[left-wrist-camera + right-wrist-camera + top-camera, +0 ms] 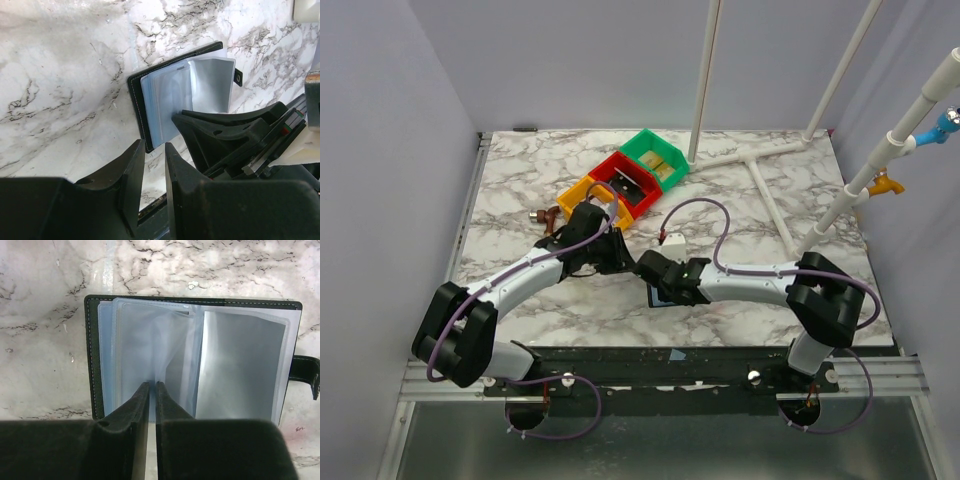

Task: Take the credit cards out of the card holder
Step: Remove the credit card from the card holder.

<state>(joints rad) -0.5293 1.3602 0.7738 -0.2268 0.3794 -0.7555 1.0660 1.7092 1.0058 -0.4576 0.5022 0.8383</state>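
Observation:
The black card holder [92,365] lies open on the marble table, its clear bluish sleeves [150,345] fanned out. A pale grey sheet that may be one of the credit cards [240,365] fills the right-hand sleeve; I cannot tell for sure. My right gripper [152,384] sits over the holder's near edge, its tips pressed together at the fold of the middle sleeves. My left gripper [155,146] hovers just left of the holder [136,100], its fingers a narrow gap apart with only table between them. In the top view only the right gripper is over the holder [658,297].
Yellow [582,190], red [620,180] and green [655,158] bins stand in a row behind the arms. A white pipe frame [770,160] lies on the table's far right. The right arm's small white wrist camera sits at the end of its cable.

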